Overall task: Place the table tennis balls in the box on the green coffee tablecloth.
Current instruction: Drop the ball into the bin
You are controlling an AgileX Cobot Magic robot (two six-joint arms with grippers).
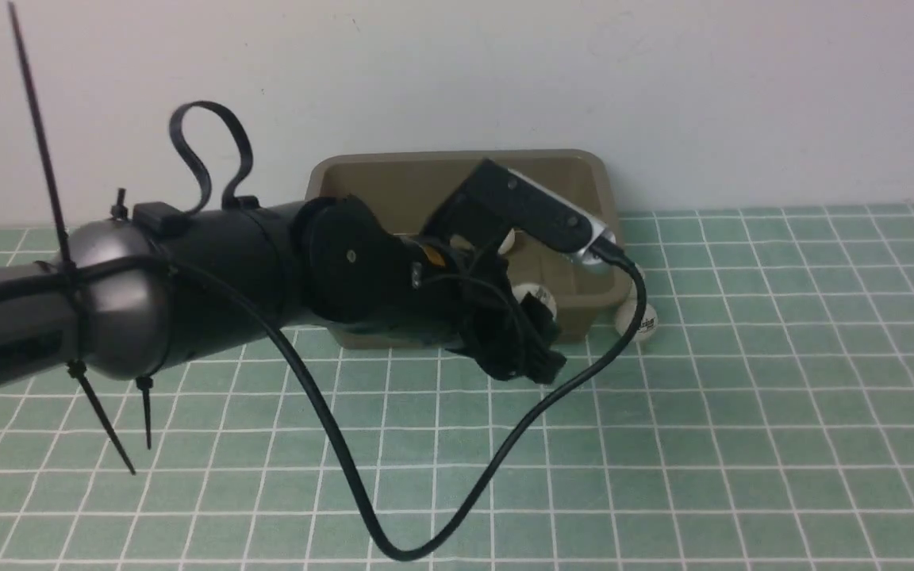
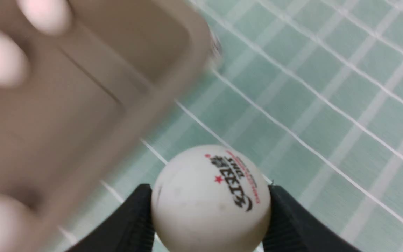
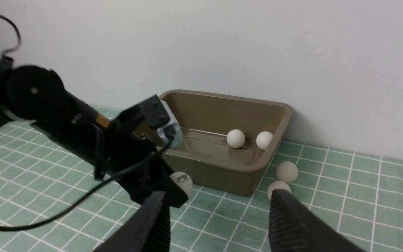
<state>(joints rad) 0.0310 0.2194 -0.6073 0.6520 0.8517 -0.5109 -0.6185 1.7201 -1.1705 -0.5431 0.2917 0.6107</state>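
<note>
In the front view the left gripper (image 1: 538,317) is clamped on a table tennis ball (image 1: 537,298) at the near right corner of the box (image 1: 457,170). A loose ball (image 1: 638,321) lies on the green coffee tablecloth (image 1: 743,436), just beside that corner. The arm's black cable (image 1: 362,492) sags onto the cloth in front.

In the left wrist view the logo ball (image 2: 211,199) sits pinched between two black fingers (image 2: 135,224). Checked cloth shows under it and the blurred box (image 2: 173,80) lies off to one side, so I judge it is not yet over the rim. Three blurred white balls (image 2: 0,57) rest inside.

In the right wrist view the right gripper (image 3: 219,224) hangs well back with its jaws apart and nothing between them. The held ball (image 3: 182,180) appears low, in front of the box's near wall (image 3: 219,176). Two balls (image 3: 235,138) lie inside and two more (image 3: 287,171) on the cloth beside the near right corner.

To do the step well, lift the ball clear of the flared rim and carry it over the floor of the box. Then part the fingers low and gently — a light ball bounces, and this box is shallow. Keep the cable off the loose pair, since a nudge would set them rolling.
</note>
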